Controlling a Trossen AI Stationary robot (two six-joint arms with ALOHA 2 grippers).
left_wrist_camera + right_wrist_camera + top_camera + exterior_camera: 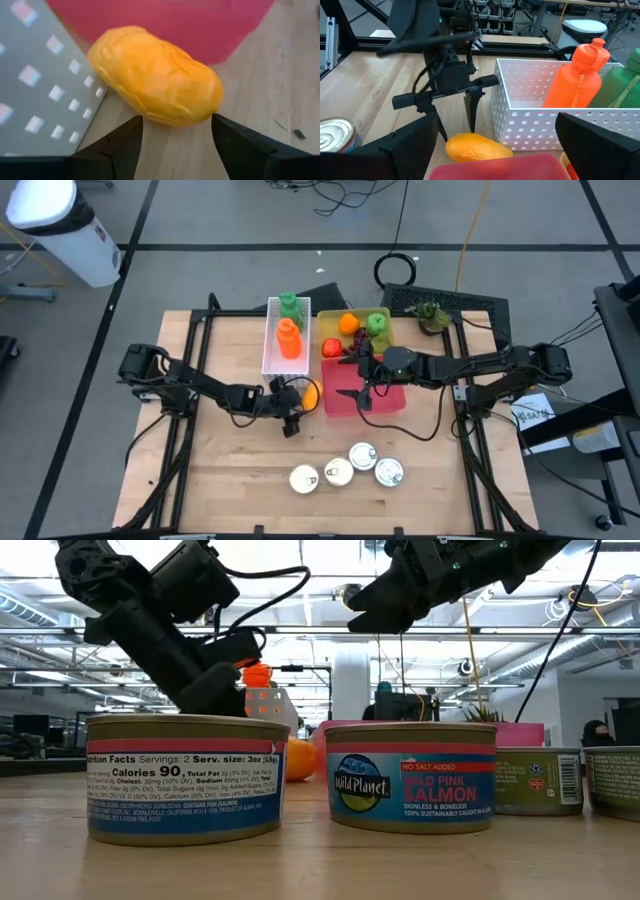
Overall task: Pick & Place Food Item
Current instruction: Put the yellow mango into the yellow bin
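An orange-yellow mango-like fruit lies on its side on the wooden table, between the white perforated basket and the pink tray. It also shows in the high view and the right wrist view. My left gripper is open and low over the table, slanting down. Its fingers stand on either side of the fruit's near end, and I see no touch. My right gripper is open and empty above the pink tray, its fingers spread wide.
The white basket holds an orange bottle and a green bottle. A yellow tray behind the pink tray holds several toy foods. Several cans stand near the table's front edge. A small plant sits at the far right.
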